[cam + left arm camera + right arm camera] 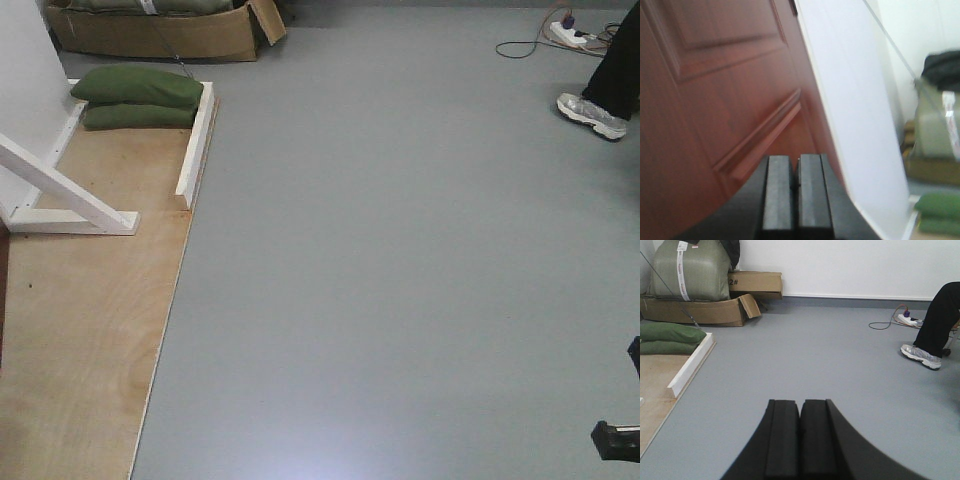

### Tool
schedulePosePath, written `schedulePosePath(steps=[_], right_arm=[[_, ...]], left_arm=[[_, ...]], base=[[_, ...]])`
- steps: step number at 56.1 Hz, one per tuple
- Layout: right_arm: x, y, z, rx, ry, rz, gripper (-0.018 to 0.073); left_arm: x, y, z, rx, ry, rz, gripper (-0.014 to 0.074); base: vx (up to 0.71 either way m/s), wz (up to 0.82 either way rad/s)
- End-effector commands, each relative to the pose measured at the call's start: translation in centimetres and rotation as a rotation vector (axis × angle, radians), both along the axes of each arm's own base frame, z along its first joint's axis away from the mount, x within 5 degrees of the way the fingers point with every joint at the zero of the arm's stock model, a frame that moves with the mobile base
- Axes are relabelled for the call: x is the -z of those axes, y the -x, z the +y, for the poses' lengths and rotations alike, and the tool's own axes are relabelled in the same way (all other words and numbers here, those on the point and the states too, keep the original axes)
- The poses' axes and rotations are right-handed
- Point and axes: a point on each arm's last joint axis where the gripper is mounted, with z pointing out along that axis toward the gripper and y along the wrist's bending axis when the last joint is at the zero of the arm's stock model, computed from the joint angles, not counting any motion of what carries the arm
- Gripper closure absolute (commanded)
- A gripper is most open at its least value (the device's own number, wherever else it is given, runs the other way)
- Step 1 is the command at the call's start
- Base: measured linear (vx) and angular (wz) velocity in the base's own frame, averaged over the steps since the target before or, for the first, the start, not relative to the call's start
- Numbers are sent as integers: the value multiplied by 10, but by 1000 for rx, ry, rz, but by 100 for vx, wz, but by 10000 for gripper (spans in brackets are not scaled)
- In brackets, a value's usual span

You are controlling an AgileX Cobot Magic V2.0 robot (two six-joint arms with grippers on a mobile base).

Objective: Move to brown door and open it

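Note:
The brown door (720,85), reddish-brown and glossy with recessed panel moulding, fills the left of the left wrist view and leans across the frame. Its lock plate and keys are out of view. A white frame panel (855,100) borders it on the right. My left gripper (795,162) is shut and empty, pointing at the door's lower panel, close to it. My right gripper (800,407) is shut and empty, held over bare grey floor (840,365), away from the door. In the front view only a thin dark strip (3,290) shows at the left edge.
A plywood board (80,340) with a white brace (70,195) and green sandbags (140,98) lies at left. Cardboard boxes (705,310) and a green sack (687,270) stand beyond. A person's leg and shoe (921,354) and a power strip (907,319) are at right.

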Motion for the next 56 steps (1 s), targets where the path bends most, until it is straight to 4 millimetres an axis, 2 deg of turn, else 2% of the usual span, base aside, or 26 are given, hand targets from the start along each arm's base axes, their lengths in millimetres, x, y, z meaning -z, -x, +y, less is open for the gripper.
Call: schedulePosePath(steps=[1, 8, 15, 19, 22, 32, 37, 47, 56], right_arm=[[-7, -1, 0, 2, 10, -93, 559], [-7, -1, 0, 2, 10, -93, 559], [-7, -1, 0, 2, 10, -93, 559], [-7, -1, 0, 2, 10, -93, 559], [-7, -1, 0, 2, 10, -93, 559], [-7, -1, 0, 2, 10, -93, 559], [-7, -1, 0, 2, 10, -93, 559], [-7, -1, 0, 2, 10, -93, 559], [-7, -1, 0, 2, 10, -93, 559]], left_arm=[[-27, 9, -12, 103, 33, -261, 600], [-38, 9, -15, 262, 264, -546, 600], [-54, 15, -21, 415, 278, -788, 600], [-62, 22, -22, 504, 347, -956, 600], [-63, 26, -16, 524, 408, -1065, 600], [-56, 40, 25, 462, 689, -1481, 600], [-50, 44, 41, 366, 689, -1553, 600], [-41, 54, 72, 171, 546, -1575, 600], [-26, 52, 104, 66, 509, -1607, 600]], base=[[0, 0], [0, 0], [0, 0], [0, 0], [0, 0], [0, 0], [0, 0], [0, 0], [0, 0]])
